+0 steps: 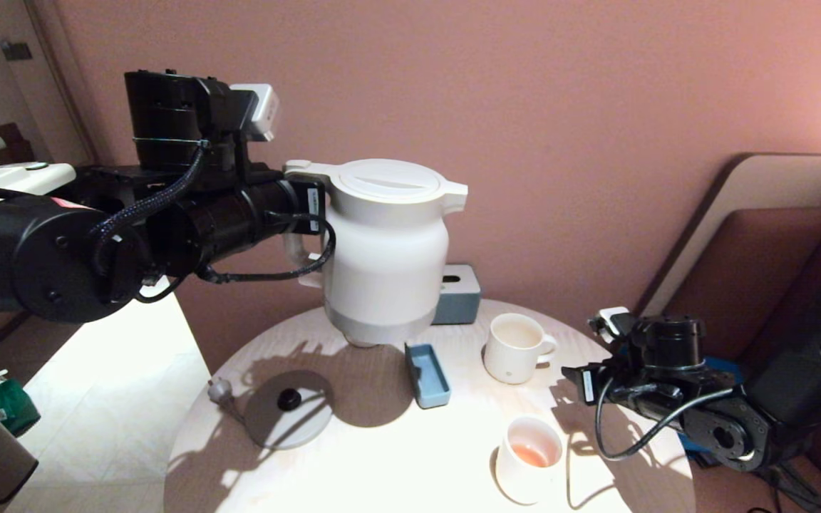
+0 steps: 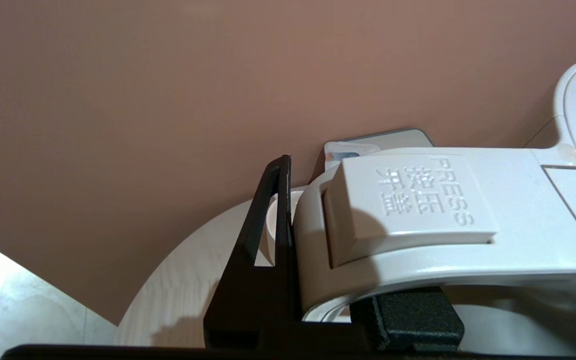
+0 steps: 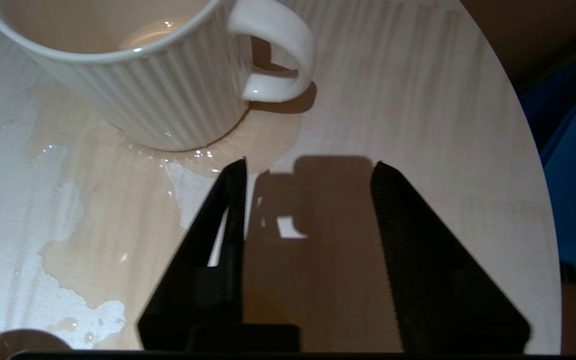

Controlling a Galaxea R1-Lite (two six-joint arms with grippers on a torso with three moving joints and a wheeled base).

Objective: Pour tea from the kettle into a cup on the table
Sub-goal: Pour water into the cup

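Head view: the left gripper (image 1: 308, 235), clenched on its handle, holds the cream-white electric kettle (image 1: 385, 249) upright at centre, clear above the round pale wood-grain table (image 1: 382, 456). The ribbed white mug (image 1: 517, 348) stands centre-right.

Left wrist view: black fingers (image 2: 268, 235) clamp the handle.

Right wrist view: the right gripper (image 3: 308, 172), spread and empty, hovers near the mug beside spilled pale tea (image 3: 93, 200).

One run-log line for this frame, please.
left gripper: holds kettle aloft | right gripper: open near cup | table: spill
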